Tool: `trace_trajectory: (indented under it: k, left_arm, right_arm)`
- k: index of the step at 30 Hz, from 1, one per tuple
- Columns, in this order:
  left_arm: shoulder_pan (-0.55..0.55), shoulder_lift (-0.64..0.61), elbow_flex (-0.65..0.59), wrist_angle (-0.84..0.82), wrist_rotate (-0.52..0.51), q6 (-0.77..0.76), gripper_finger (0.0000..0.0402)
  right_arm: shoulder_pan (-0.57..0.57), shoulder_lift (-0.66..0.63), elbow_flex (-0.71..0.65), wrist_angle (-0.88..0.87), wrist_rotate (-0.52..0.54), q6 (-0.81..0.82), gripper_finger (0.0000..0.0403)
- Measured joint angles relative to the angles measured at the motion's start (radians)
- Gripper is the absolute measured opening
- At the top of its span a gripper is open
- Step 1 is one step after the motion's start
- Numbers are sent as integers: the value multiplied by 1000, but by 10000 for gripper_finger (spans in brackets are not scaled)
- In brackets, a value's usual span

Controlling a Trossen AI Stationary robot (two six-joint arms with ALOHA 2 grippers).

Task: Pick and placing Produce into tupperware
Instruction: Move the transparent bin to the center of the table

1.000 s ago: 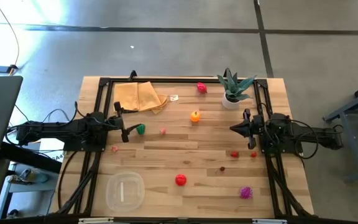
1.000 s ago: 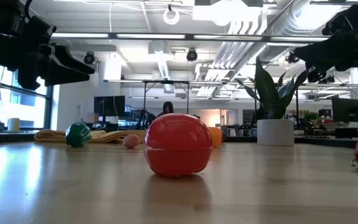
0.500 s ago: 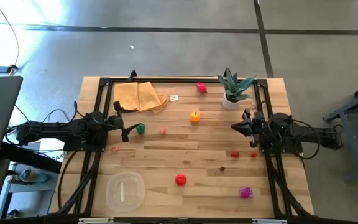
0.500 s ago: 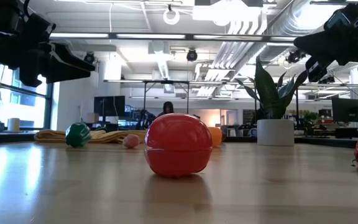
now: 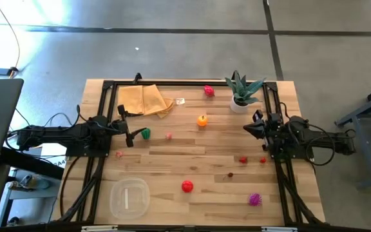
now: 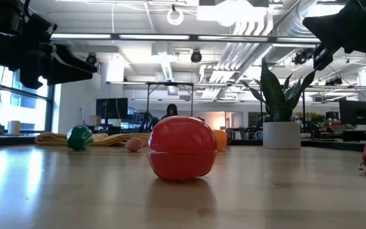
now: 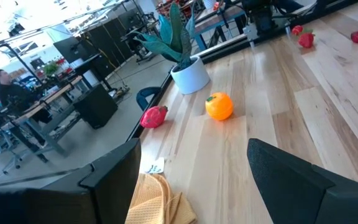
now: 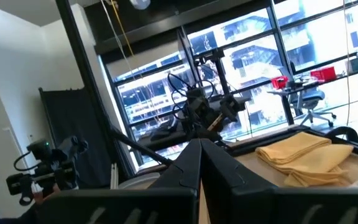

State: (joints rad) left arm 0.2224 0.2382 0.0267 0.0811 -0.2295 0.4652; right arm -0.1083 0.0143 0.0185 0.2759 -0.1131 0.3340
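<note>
Nothing is picked up yet. The left gripper (image 5: 133, 136) hangs with its fingers spread, and the green fruit (image 5: 145, 133) sits just beside its tips. It needs to drop down and pinch it. The tupperware (image 5: 129, 197) waits well in front of it, near the table's edge. The right gripper (image 5: 248, 127) is pressed together, holding nothing.

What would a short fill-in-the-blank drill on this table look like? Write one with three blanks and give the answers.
1. The tupperware holds ____ pieces of produce.
2. The potted plant stands nearest the ____ gripper.
3. The green toy lies just in front of the left gripper, whose fingers stand ____.

Answers: no; right; open
</note>
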Motion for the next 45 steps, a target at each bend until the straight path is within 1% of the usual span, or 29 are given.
trace_trajectory:
  k: [19,22,24,26,28,30,31,33,35,37,39,42,45]
  left_arm:
    - [0,0,0,-2,0,0,285]
    - [0,0,0,-1,5,-38,285]
    - [0,0,0,19,42,-66,285]
    - [0,0,3,70,125,-73,285]
    - [0,0,35,105,241,-71,285]
    - [0,0,94,101,345,-49,285]
    - [-1,-1,127,86,382,-35,285]
    - [-1,3,200,26,412,-20,285]
    - [-1,17,283,-60,412,-14,285]
    - [-1,39,361,-157,390,-31,285]
    - [-1,63,429,-246,356,-88,285]
    - [0,96,493,-314,306,-191,285]
    - [0,117,505,-320,269,-272,284]
  right_arm:
    - [0,0,0,-1,0,-1,0]
    - [0,0,0,-1,0,-1,0]
    - [0,0,0,-2,0,1,0]
    - [0,0,0,-8,-1,-1,0]
    - [0,0,0,-13,-1,-1,0]
    - [0,0,0,-12,-1,-2,0]
    - [0,0,0,-12,-1,-2,0]
    - [-1,0,0,-1,0,-2,0]
    - [-2,0,0,15,0,-20,0]
    - [-2,0,0,24,0,-28,0]
    - [-2,0,0,26,0,-28,0]
    - [-2,0,0,25,-2,-50,0]
    - [-2,0,0,24,-4,-105,0]
